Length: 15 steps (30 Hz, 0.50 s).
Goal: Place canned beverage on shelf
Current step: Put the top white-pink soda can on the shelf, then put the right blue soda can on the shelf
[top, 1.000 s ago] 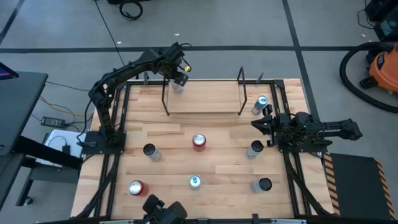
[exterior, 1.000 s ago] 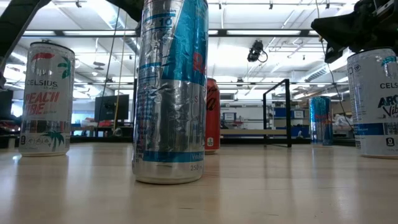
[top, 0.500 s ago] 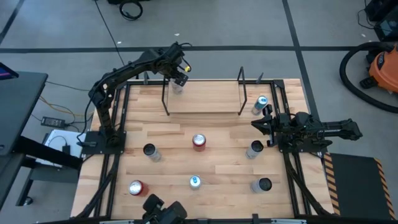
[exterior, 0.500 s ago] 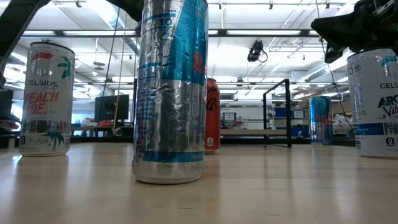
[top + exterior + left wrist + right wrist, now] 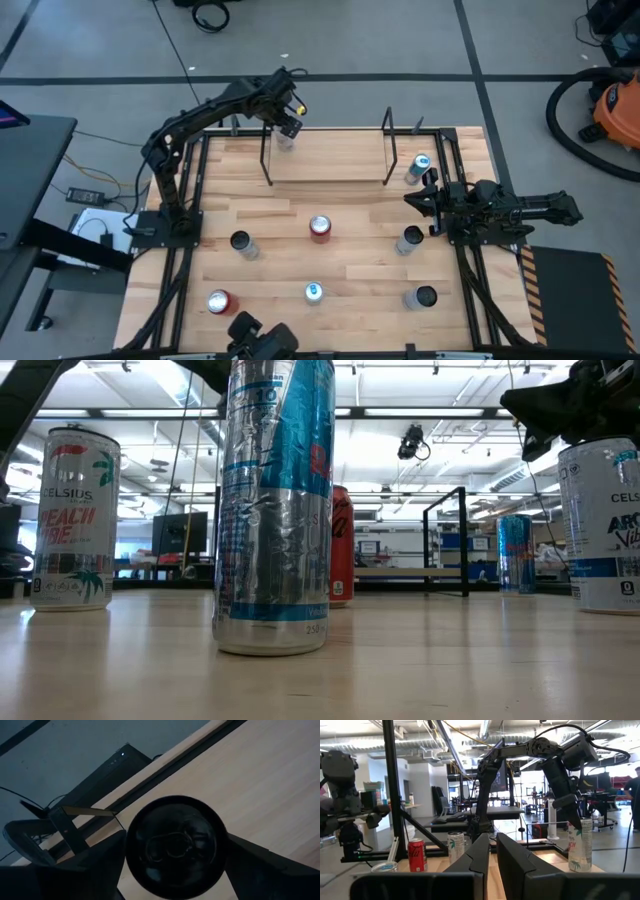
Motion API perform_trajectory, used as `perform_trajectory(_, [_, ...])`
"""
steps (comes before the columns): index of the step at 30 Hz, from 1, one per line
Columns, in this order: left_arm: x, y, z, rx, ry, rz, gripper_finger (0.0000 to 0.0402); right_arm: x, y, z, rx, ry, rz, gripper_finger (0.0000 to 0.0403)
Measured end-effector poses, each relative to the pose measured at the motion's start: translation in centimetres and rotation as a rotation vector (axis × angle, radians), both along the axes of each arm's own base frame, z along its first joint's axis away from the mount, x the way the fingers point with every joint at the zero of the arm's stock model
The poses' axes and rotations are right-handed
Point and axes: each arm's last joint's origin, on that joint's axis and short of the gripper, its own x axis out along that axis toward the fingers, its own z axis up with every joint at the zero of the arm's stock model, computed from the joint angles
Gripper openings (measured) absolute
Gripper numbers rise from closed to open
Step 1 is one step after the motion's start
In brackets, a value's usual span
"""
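A white can (image 5: 285, 141) with a peach label stands upright at the far left end of the shelf (image 5: 330, 165), a light board between two black rod frames. My left gripper (image 5: 285, 128) has opened around it from above. The left wrist view looks down on the can's dark top (image 5: 175, 845). The right wrist view shows the can from the side (image 5: 580, 845). I cannot tell whether its bottom rests on the board. My right gripper (image 5: 410, 200) waits shut and empty at the table's right side. My left gripper is open around the can at its upper side wall, just under the rim (image 5: 129, 851), one finger (image 5: 95, 865) on each side. The fingers come from above, pointing down. The can stays upright below them.
Several other cans stand on the table: a red one (image 5: 320, 228) in the middle, a dark-topped one (image 5: 240, 243) at left, a blue one (image 5: 419, 165) right of the shelf, one (image 5: 410, 238) next to my right gripper, and others along the near edge.
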Motion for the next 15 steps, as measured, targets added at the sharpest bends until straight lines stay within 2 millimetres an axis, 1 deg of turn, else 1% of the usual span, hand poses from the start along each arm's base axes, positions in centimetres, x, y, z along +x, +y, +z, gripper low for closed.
perform_trajectory(3, [-0.1,0.0,0.6,0.005,-0.005,-0.001,0.0311,0.0,0.0,0.0,0.0,0.0,0.0,0.0045])
perform_trajectory(6, [0.0,0.1,1.8,0.031,-0.035,-0.002,0.0311,0.0,0.0,0.0,0.0,0.0,0.0,0.0045])
perform_trajectory(11, [-0.1,-0.1,4.5,0.065,-0.077,-0.003,0.0311,0.0,0.0,0.0,0.0,0.001,0.0,0.0045])
perform_trajectory(15, [-0.8,-0.7,7.1,0.064,-0.074,-0.03,0.0311,0.0,0.0,0.0,0.0,0.0,0.0,0.0045])
